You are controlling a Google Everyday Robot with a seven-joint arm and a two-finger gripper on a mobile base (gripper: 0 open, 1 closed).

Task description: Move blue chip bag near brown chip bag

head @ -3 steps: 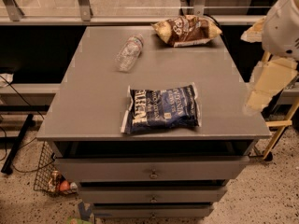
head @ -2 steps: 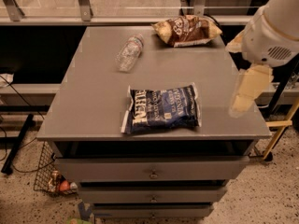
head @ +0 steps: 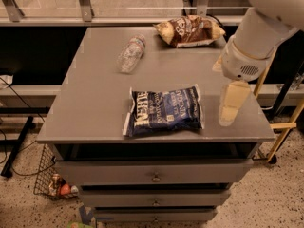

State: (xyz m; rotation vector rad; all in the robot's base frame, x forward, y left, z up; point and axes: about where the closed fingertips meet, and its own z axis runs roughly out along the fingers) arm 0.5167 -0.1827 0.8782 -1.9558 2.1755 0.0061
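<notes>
The blue chip bag [head: 164, 111] lies flat near the front edge of the grey cabinet top [head: 95, 103], a little right of the middle. The brown chip bag [head: 189, 31] lies crinkled at the far right corner of the top. My gripper [head: 229, 109] hangs from the white arm over the right front part of the top. It is just right of the blue bag, apart from it and holding nothing I can see. The two bags are well apart.
A clear plastic bottle [head: 130, 54] lies on its side at the back, left of the brown bag. Drawers [head: 154, 177] run below the top. A wire basket [head: 49, 179] sits on the floor at the left. A yellow frame [head: 285, 127] stands at the right.
My arm has swung left from beyond the table's right edge. The gripper is now over the top, closer to the blue bag. The bags and the bottle have not moved.
</notes>
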